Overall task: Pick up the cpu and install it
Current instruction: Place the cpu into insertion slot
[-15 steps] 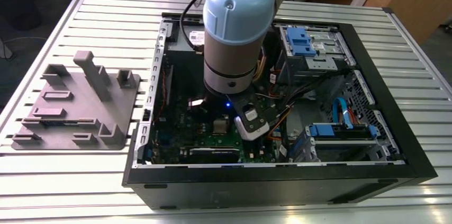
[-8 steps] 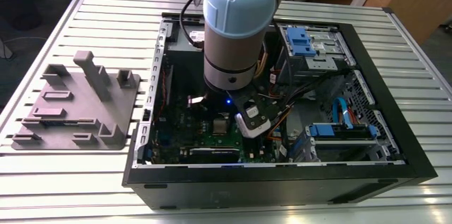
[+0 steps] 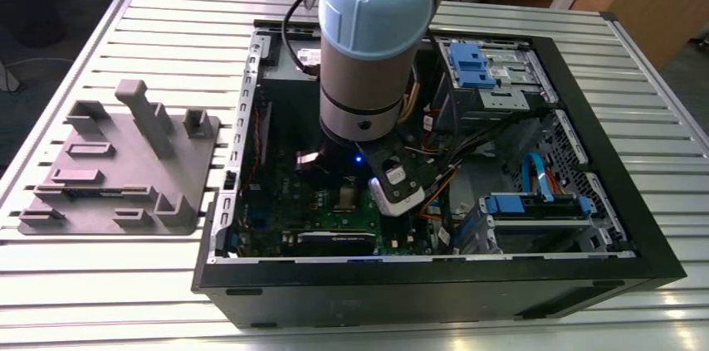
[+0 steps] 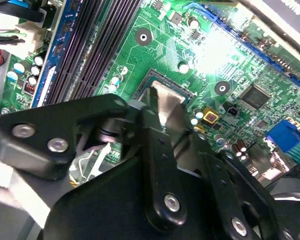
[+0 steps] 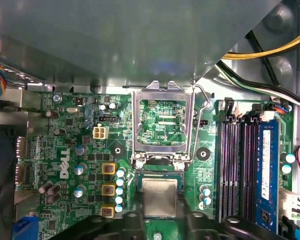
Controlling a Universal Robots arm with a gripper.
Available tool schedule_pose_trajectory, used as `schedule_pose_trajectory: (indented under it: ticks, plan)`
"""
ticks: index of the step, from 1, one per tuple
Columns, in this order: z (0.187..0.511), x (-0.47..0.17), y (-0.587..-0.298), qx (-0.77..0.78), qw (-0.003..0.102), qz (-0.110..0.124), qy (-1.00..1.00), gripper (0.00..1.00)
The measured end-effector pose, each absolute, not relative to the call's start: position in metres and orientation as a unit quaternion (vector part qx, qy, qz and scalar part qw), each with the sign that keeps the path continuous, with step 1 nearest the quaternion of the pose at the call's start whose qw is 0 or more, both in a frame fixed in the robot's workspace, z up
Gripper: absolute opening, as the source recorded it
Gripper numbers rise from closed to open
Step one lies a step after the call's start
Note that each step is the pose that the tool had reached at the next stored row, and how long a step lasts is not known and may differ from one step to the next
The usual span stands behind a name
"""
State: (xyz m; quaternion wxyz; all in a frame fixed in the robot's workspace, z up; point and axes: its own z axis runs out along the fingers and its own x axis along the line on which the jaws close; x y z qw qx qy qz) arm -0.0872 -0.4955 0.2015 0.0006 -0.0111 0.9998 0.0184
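Open computer case point(image 3: 443, 289): arm point(image 3: 360, 77) upright inside, hand point(image 5: 160, 222) at cpu point(image 5: 159, 197).

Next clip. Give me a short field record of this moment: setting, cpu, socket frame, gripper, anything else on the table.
setting: open computer case lying on a slotted table
cpu: silver square at the dark socket on the green motherboard; seated or not, unclear
socket frame: metal frame swung open, next to the cpu
gripper: low inside the case, right at the cpu
also on table: grey fixture, on the exterior view's left of the case
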Motion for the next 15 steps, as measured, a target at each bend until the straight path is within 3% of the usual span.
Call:
schedule_pose_trajectory:
  ticks: [2, 3, 5, 7, 15]
  plan:
    - [0.2015, -0.0872, -0.4955, -0.011, 0.001, 0.018, 1.0, 0.27]
    - [0.2015, -0.0872, -0.4955, -0.011, 0.001, 0.018, 1.0, 0.27]
    - [0.2015, -0.0872, -0.4955, -0.011, 0.001, 0.018, 1.0, 0.15]
    - [0.2015, -0.0872, -0.4955, -0.011, 0.001, 0.018, 1.0, 0.1]
    - [0.1969, -0.0872, -0.4955, -0.011, 0.001, 0.018, 1.0, 0.1]
